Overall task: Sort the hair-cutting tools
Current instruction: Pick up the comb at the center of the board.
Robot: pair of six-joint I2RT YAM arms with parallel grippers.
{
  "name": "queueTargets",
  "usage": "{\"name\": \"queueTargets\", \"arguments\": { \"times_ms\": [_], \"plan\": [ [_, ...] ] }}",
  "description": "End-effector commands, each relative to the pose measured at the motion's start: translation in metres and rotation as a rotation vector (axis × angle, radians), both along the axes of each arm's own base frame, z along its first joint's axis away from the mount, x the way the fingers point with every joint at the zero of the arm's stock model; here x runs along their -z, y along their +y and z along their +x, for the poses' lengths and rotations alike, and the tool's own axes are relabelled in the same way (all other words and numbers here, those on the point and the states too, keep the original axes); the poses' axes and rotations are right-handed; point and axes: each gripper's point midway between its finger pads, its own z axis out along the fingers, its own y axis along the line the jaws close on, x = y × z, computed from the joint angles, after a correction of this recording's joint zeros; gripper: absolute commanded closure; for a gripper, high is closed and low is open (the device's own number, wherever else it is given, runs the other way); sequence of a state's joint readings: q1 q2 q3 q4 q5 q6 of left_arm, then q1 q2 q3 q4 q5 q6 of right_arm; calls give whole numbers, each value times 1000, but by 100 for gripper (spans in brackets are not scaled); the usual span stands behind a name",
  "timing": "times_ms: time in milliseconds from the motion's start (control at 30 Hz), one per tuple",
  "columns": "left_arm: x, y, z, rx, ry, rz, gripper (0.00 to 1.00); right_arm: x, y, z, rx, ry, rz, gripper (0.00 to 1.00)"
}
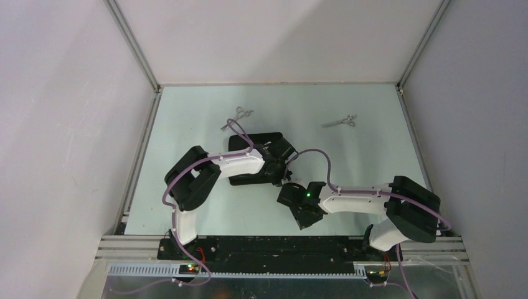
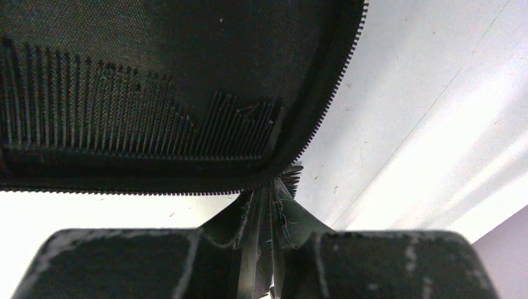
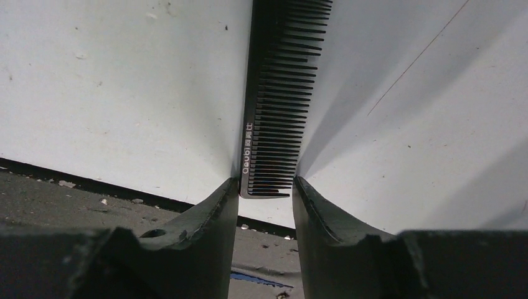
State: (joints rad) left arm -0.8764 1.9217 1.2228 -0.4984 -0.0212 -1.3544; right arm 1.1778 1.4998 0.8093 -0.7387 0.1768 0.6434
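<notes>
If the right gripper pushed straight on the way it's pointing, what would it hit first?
The flat black comb: its near end sits between the fingertips of the right gripper and it runs straight ahead. The table lies beneath it, but depth is unclear.

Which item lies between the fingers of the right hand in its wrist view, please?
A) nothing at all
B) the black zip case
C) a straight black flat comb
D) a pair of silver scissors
C: the right wrist view shows the straight black flat comb lying on the table, its near end between the two fingers of the right hand.
</notes>
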Motion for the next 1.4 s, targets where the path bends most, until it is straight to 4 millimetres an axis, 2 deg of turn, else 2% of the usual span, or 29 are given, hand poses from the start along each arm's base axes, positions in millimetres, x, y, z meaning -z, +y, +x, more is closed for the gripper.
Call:
{"name": "queueTargets", "arguments": {
  "times_ms": [0,267,433,533,667,767,933,1067,1233,1367],
  "plan": [
    [35,29,-17,-20,56,133,84,14,-11,0,62,37,-17,58],
    [36,29,-17,-21,57,132,84,19,-20,1,99,56,-35,59],
    [32,27,-15,-19,43,120,83,15,-20,2,97,40,-26,77],
    [25,24,-10,-9,12,110,80,10,-20,4,94,19,-17,82],
    [-1,19,4,18,-108,106,64,-2,-19,6,88,-18,15,89],
    [-30,15,13,9,-205,62,44,-12,-17,8,81,-47,45,91],
    [-75,18,25,-62,-343,-44,25,-21,-18,8,79,-68,73,99],
    [-97,22,26,-103,-400,-121,19,-29,-19,10,80,-92,102,100],
    [-115,20,24,-136,-455,-254,13,-41,-17,13,68,-121,160,100],
    [-130,31,28,-124,-525,-311,7,-54,-13,16,31,-150,219,100]
  ]
}}
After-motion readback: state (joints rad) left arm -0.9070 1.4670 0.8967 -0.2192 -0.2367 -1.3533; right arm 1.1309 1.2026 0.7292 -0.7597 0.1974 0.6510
